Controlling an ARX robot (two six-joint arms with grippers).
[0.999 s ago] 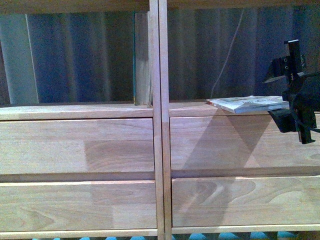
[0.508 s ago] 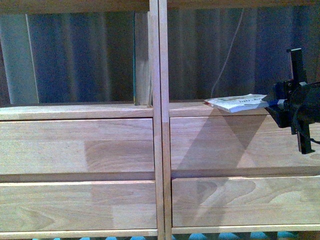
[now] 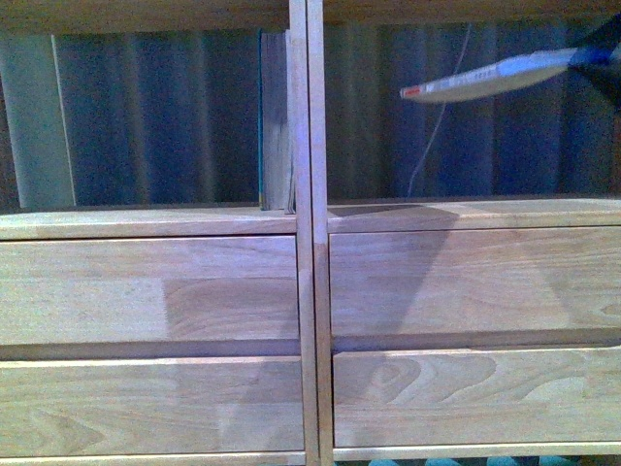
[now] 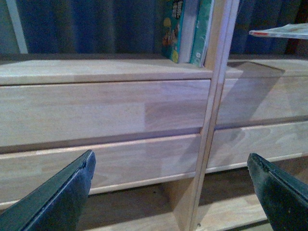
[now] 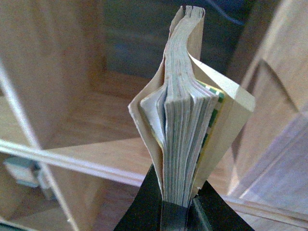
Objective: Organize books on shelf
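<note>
The light wood shelf (image 3: 310, 291) fills the front view, with two columns, drawer fronts and open compartments above. A thin book (image 3: 490, 78) with a white spine and a red mark at its tip hangs in the air in the upper right compartment, tilted, held by my right gripper (image 3: 600, 53) at the frame's right edge. In the right wrist view the gripper (image 5: 177, 202) is shut on the book's page edges (image 5: 180, 125). Slim books (image 3: 277, 121), one with a teal edge, stand upright against the centre divider; the left wrist view shows them too (image 4: 190, 29). My left gripper (image 4: 171, 185) is open and empty, low before the drawers.
A thin white cable (image 3: 441, 107) hangs behind the right compartment. A pale upright panel (image 3: 34, 116) stands at the far left of the left compartment. The left wrist view shows a lower open compartment (image 4: 144, 211) under the drawers.
My right gripper has lifted the book off the right compartment's ledge, up to near the top of that compartment, and tilted it. The standing books have not moved.
</note>
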